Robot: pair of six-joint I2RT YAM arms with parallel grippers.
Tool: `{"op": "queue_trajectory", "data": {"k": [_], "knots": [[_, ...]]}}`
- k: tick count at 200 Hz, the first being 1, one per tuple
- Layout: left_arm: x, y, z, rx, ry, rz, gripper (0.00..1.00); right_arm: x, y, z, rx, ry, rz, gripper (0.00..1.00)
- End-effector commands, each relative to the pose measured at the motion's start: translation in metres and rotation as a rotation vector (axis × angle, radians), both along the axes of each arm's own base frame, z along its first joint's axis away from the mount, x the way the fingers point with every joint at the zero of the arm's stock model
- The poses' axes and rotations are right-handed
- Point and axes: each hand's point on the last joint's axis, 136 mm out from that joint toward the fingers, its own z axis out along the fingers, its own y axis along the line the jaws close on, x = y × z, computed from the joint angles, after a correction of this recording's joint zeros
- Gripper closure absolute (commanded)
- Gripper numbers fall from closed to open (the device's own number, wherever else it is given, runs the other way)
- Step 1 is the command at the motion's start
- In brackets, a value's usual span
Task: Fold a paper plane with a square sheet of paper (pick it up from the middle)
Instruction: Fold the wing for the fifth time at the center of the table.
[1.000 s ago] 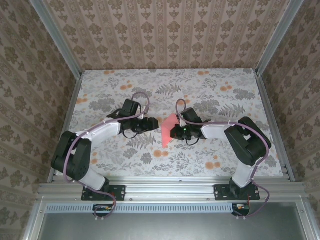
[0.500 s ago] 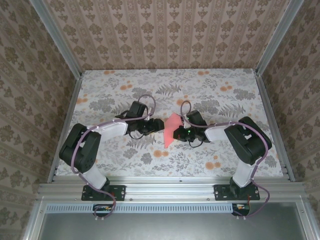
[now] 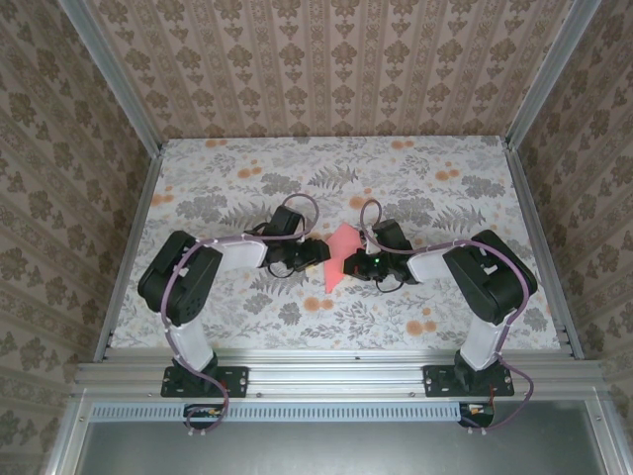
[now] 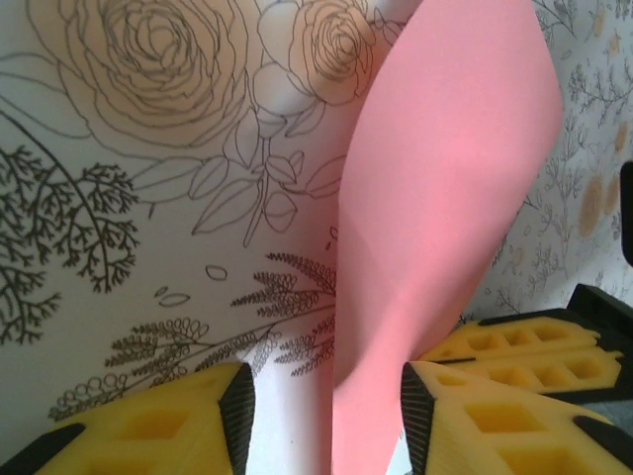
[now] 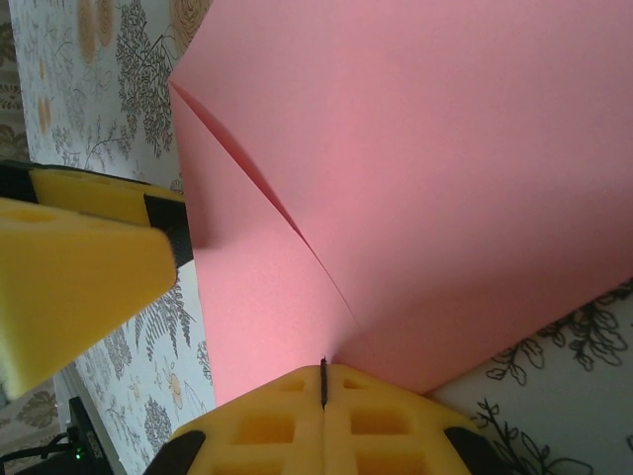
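Brings the left gripper in across the table over the last second, from just left of the pink paper to right at its left edge. Narrows the jaws on the way, but not to a pinch. From the left wrist, straddles the paper's lower edge with the yellow pads, one touching or nearly touching the sheet, the other clearly apart. Partly open, then, with nothing held.

Keeps the right gripper clamped fully shut on the paper. From the right wrist, pinches it at the seam where the two fingertips press together, no gap.

Holds the paper up off the floral surface, mid-table, between the two grippers, standing roughly on edge and bowed. Already carries one diagonal fold, with the flap edge clear from the right wrist. Not a slim plane yet. Shifts the paper only slightly compared with a second ago.

Reads as a two-handed grip being set up. Needs the left jaws closed on that edge before any next crease. Probably early-to-middle of the task. Risks buckling the limp sheet or pushing it aside if closed off-centre.
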Motion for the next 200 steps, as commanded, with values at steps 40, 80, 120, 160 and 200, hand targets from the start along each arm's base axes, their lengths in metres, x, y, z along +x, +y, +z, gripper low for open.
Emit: {"op": "queue_trajectory", "data": {"k": [40, 80, 120, 160, 200], "knots": [[0.018, -0.022, 0.014, -0.058, -0.042, -0.008, 0.74, -0.017, -0.019, -0.035, -0.09, 0.097, -0.029, 1.0], [0.017, -0.019, 0.017, -0.024, -0.049, -0.042, 0.88, -0.015, -0.018, -0.031, -0.092, 0.091, -0.028, 1.0], [0.013, -0.015, 0.019, 0.024, -0.07, -0.069, 1.0, -0.013, -0.017, -0.026, -0.083, 0.081, -0.031, 1.0], [0.009, -0.017, 0.025, 0.078, -0.11, -0.117, 1.0, -0.008, -0.015, -0.015, -0.072, 0.059, -0.035, 1.0], [0.009, -0.017, 0.026, 0.105, -0.131, -0.141, 1.0, -0.005, -0.015, -0.008, -0.069, 0.045, -0.04, 1.0]]}}
